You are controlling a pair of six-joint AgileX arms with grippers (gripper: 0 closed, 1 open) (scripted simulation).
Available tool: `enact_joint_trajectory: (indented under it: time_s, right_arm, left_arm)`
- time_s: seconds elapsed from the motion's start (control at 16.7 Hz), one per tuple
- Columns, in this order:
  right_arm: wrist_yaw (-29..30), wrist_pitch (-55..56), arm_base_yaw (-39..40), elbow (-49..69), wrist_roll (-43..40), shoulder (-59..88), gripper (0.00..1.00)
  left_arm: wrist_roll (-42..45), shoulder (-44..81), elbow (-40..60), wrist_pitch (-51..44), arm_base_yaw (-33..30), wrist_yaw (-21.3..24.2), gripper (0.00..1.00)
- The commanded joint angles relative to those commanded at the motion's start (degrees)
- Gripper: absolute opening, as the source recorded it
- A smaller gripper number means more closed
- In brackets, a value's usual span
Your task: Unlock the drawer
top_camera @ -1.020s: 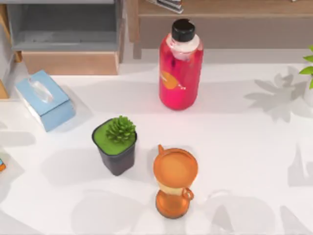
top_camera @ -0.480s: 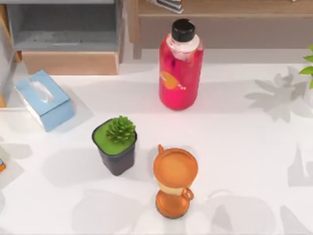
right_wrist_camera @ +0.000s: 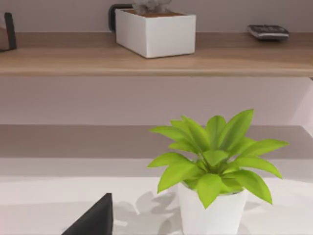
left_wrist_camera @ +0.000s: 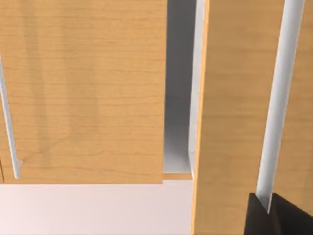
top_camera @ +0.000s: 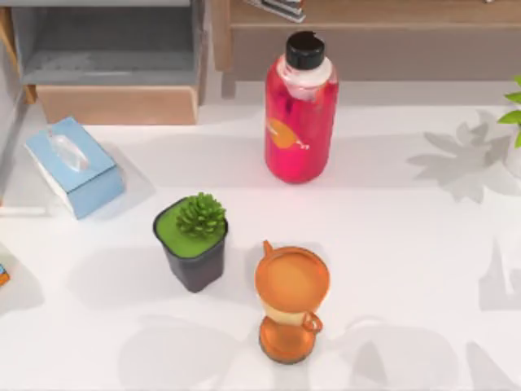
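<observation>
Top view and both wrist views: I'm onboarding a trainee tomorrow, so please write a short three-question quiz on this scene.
1. True or false: the red bottle lies on its side.
2. Which stands nearer the blue tissue box: (a) the succulent pot, (b) the orange hourglass?
3. Fill in: in the left wrist view, the left end effector sits at a white ____ on the wooden drawer front.

Key: 1 false, it stands upright; 2 a; 3 handle bar.
</observation>
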Motion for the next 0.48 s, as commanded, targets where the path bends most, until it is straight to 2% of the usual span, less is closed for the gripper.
enact_joint_trajectory:
  time_s: [0.12, 0.48]
  right_arm:
    - [0.0, 0.0, 0.0, 0.0, 0.0, 0.0, 1.0]
    - [0.0, 0.0, 0.0, 0.0, 0.0, 0.0, 1.0]
  left_arm:
    - [0.0, 0.0, 0.0, 0.0, 0.0, 0.0, 0.0]
    - [0.0, 0.0, 0.0, 0.0, 0.0, 0.0, 0.45]
